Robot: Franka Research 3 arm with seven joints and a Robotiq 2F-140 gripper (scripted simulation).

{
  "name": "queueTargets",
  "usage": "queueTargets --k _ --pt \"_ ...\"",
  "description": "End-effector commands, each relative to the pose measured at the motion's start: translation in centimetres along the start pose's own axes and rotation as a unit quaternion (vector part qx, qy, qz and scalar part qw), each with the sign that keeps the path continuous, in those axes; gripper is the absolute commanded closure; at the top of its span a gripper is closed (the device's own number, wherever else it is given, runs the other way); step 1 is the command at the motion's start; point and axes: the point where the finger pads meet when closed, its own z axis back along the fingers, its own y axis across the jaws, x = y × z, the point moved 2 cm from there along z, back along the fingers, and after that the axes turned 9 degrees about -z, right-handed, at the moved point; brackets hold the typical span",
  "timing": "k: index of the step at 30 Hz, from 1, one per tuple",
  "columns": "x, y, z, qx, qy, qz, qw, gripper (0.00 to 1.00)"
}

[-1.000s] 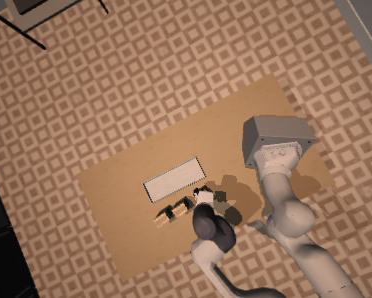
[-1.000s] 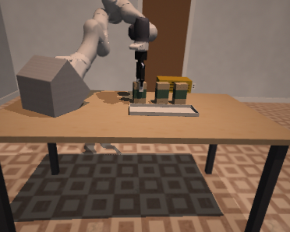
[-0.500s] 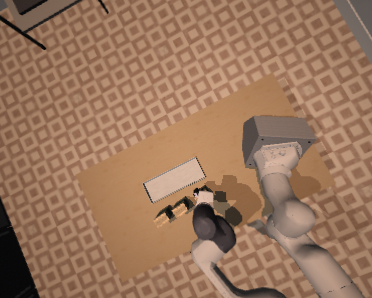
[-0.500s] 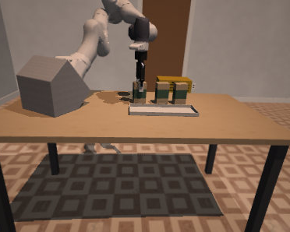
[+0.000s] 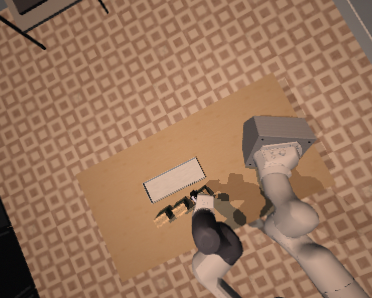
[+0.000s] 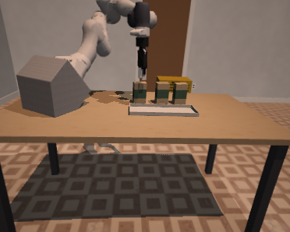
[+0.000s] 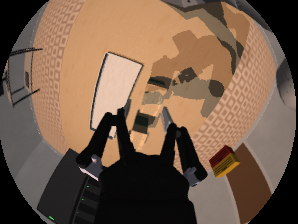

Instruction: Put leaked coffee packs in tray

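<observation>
Three brown-and-green coffee packs stand in a row behind the tray in the exterior view: the left pack [image 6: 139,92], the middle pack [image 6: 161,93] and the right pack [image 6: 180,93]. The flat white tray [image 6: 163,110] lies in front of them with nothing in it; it also shows from above [image 5: 174,180] and in the wrist view [image 7: 117,90]. My gripper [image 6: 142,76] points straight down, right over the left pack, with its fingertips at about the pack's top. In the wrist view the open fingers stand either side of that pack [image 7: 143,121] with gaps.
A big grey block [image 6: 53,86] carrying the arm's base stands on the left of the table. A yellow box [image 6: 175,82] sits behind the packs. From above, two packs [image 5: 170,214] show beside my arm; the third is hidden under it.
</observation>
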Motion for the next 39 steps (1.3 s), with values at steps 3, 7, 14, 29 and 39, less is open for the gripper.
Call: queueTargets --k 3,7,14,29,39 --pt "-1.1 1.3 0.8 0.019 0.021 -0.011 1.0 0.45" --pt "-1.1 1.3 0.8 0.019 0.021 -0.011 1.0 0.45" --pt "0.8 1.1 1.1 0.017 0.021 -0.016 1.0 0.45" --pt "14.1 1.6 0.2 0.019 0.021 -0.034 0.999 0.45" --pt "14.1 1.6 -1.4 0.019 0.021 -0.034 0.999 0.45"
